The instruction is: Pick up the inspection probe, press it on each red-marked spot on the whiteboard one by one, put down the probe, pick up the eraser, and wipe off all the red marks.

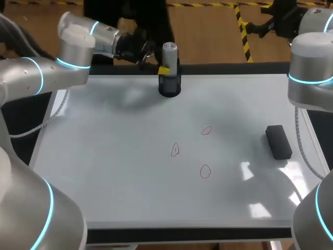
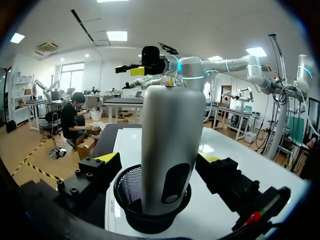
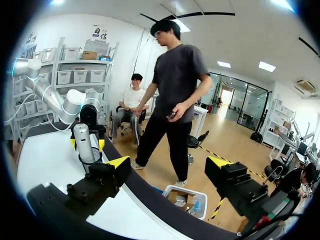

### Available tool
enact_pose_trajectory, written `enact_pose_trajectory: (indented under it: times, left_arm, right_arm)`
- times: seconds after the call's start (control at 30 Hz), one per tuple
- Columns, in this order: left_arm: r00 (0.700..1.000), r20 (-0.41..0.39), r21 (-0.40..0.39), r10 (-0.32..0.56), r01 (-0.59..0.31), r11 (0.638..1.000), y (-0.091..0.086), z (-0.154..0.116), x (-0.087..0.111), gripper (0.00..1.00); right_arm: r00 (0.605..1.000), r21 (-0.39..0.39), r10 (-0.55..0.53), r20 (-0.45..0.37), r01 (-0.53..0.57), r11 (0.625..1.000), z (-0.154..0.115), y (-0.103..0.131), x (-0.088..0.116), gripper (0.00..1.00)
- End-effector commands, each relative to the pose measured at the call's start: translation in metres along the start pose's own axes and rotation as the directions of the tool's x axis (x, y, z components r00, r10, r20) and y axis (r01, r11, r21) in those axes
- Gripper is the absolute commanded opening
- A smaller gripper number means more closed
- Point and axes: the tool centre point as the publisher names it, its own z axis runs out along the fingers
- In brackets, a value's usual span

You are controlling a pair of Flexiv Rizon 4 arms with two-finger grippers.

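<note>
Yellow tips (image 2: 109, 158) of the left jaws stood one on each side of the inspection probe (image 2: 170, 125), spread apart. A gap showed on at least one side, so logged as open, not gripping. Probe: silver cylinder, upright, lower end seated in a black mesh cup (image 2: 131, 197). In the head view the cup sat at upper centre of the frame, at the far edge of the whiteboard (image 1: 119, 172), which covered the tabletop. The left arm (image 1: 78, 44) entered from upper left.

Right jaws: spread wide, nothing between their tips (image 3: 117, 162). The right arm (image 1: 312, 67) was at upper right of the head view, its jaws beyond the board's far edge.

Three red marks (image 1: 175, 150) lay just right of centre in the head view, well apart from the cup. The black eraser (image 1: 279, 141) lay flat at the right of the frame, nothing touching it.

Judgement: step in hand was the first, picking up the probe. No wiping done, as all three marks were present. The next move would call for closing the left jaws squarely on the cylinder above the cup's rim. A straight lift should follow, so that the probe clears the mesh without tipping the cup.
</note>
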Motion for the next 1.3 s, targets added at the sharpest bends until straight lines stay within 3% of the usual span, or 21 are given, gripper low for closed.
enact_pose_trajectory:
  times: [0.03, 1.2, 1.23, 1.27, 1.3]
  left_arm:
    - [1.000, -0.008, 0.003, 0.000, 0.000, 1.000, 0.003, 0.005, -0.007, 1.00]
    - [1.000, 0.019, -0.008, -0.011, 0.011, 1.000, 0.012, 0.019, -0.010, 1.00]
    - [1.000, 0.019, -0.007, -0.010, 0.010, 1.000, 0.012, 0.019, -0.010, 0.87]
    - [1.000, 0.020, -0.008, -0.008, 0.008, 1.000, 0.012, 0.019, -0.009, 0.60]
    - [1.000, 0.020, -0.007, -0.006, 0.006, 1.000, 0.011, 0.018, -0.009, 0.44]
  right_arm:
    - [1.000, 0.000, 0.000, 0.000, 0.000, 1.000, 0.000, 0.000, 0.000, 1.00]
    - [1.000, 0.000, 0.000, 0.000, 0.000, 1.000, 0.000, 0.000, 0.000, 1.00]
    - [1.000, 0.000, 0.000, 0.000, 0.000, 1.000, 0.000, 0.000, 0.000, 1.00]
    - [1.000, 0.000, 0.000, 0.000, 0.000, 1.000, 0.000, 0.000, 0.000, 1.00]
    - [1.000, 0.000, 0.000, 0.000, 0.000, 1.000, 0.000, 0.000, 0.000, 1.00]
